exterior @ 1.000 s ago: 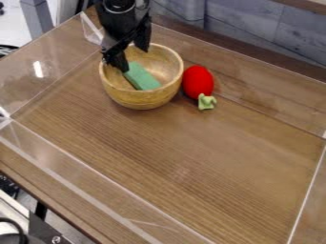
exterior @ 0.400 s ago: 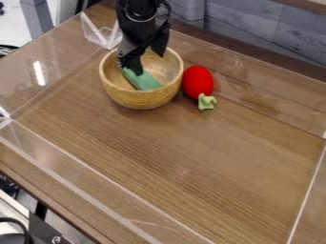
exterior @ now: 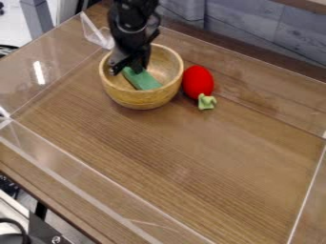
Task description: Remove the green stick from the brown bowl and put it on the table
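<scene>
So the black tool (exterior: 128,65) is reaching steeply down into the brown bowl (exterior: 143,95) from the far side, and its fingers look pinched together right at the far-left end of the green stick (exterior: 145,79). The tool is closed, and it seems to be closed on that end of the stick, though the fingertips cover the exact contact spot so it's hard to see how much of the stick they've actually got. The green stick is inside the bowl, lying on a slant with its near-right end down toward the bowl's floor and its far-left end up under the tool. The bowl sits on the tabletop (exterior: 192,162) in the far-left part of the scene, upright, thick rim all visible except where the arm crosses it. Just to the right of the bowl there's a red strawberry toy (exterior: 197,82), close to the rim and maybe touching it, can't really tell, with its little green leaf tip (exterior: 207,101) pointing toward the near side. Clear acrylic walls (exterior: 38,71) run around the wood-grain surface, and the big near half of it has nothing but grain showing.
</scene>
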You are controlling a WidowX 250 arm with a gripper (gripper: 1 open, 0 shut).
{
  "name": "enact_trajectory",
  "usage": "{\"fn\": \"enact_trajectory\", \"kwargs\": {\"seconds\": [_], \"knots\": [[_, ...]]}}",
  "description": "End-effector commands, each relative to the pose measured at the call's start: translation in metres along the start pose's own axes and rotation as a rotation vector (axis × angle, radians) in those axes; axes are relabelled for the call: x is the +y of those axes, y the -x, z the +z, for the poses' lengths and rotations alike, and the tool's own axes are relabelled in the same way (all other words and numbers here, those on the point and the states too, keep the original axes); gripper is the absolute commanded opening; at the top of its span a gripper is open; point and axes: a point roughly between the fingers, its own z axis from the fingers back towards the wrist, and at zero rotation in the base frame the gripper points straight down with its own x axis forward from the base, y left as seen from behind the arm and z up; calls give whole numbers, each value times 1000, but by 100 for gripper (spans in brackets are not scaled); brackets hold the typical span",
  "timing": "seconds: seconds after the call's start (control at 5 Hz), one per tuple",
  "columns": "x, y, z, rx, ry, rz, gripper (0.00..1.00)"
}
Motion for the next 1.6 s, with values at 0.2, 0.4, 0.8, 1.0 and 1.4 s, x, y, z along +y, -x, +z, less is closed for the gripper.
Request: {"fn": "enact_trajectory", "kwargs": {"seconds": [0.2,0.4,0.8,1.0,1.4], "knots": [[-23,-26,26,53,17,71,0],[-33,-33,36,86,18,104,0],[-30,-39,70,147,46,55,0],[-32,-45,83,175,59,23,0],[-22,-26,95,211,75,-46,0]]}}
